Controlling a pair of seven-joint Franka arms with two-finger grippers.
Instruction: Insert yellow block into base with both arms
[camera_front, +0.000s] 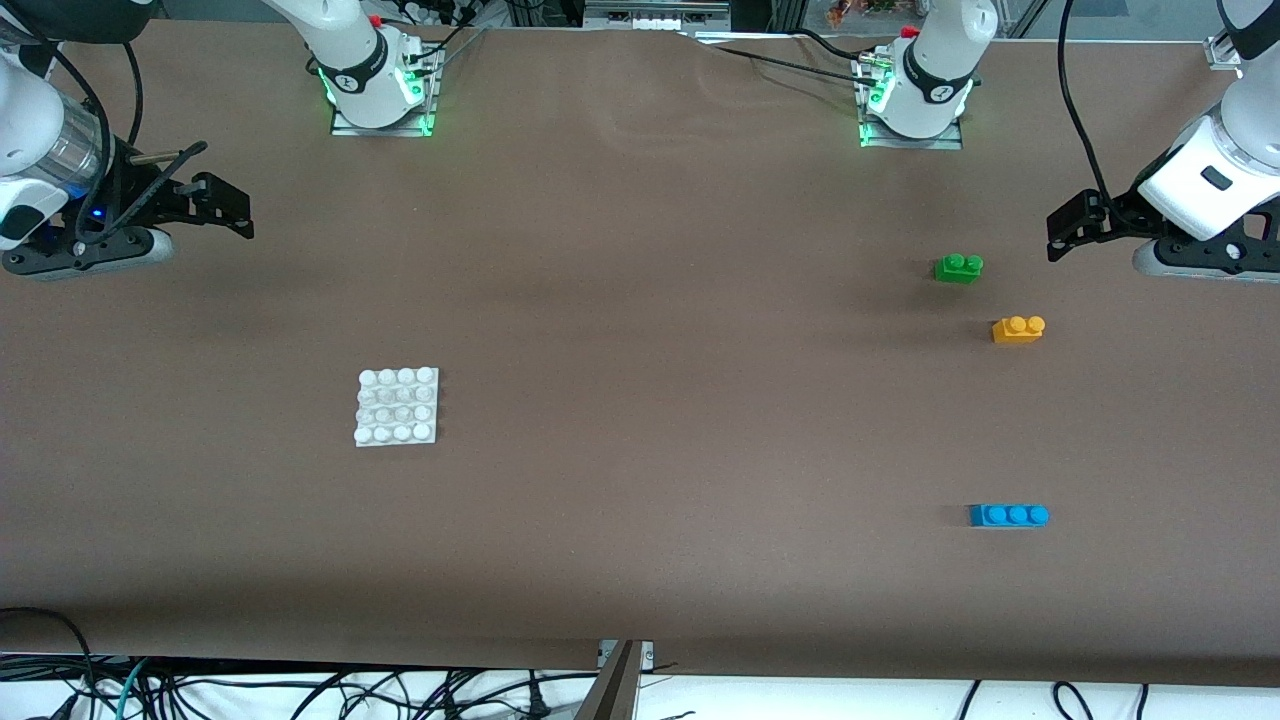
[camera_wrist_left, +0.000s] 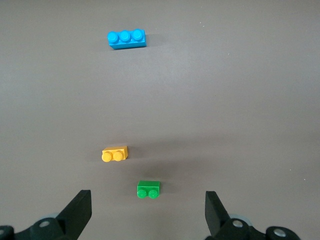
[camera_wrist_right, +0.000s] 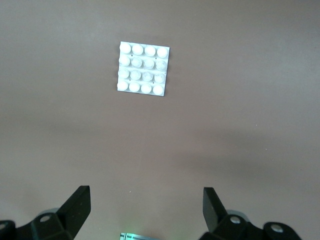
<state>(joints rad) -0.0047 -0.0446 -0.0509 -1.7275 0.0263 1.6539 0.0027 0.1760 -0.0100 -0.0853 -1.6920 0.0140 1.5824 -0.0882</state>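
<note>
While the yellow block (camera_front: 1018, 329) lies untouched toward the left arm's end of the table — green brick (camera_front: 958, 268) just beside it, base (camera_front: 397, 406) well apart — both jaws are held wide. It should be gripped squarely across its sides by the left gripper (camera_wrist_left: 147, 216); the right gripper (camera_wrist_right: 145, 214) waits.

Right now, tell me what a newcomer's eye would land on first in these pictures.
Three bright bricks stand out at the left arm's end of the brown table: the green brick, the yellow block beside it and slightly nearer the front camera, and the blue brick nearest of all. The white base lies alone toward the right arm's end. The left gripper and right gripper wait open at the table's ends, holding nothing.
</note>
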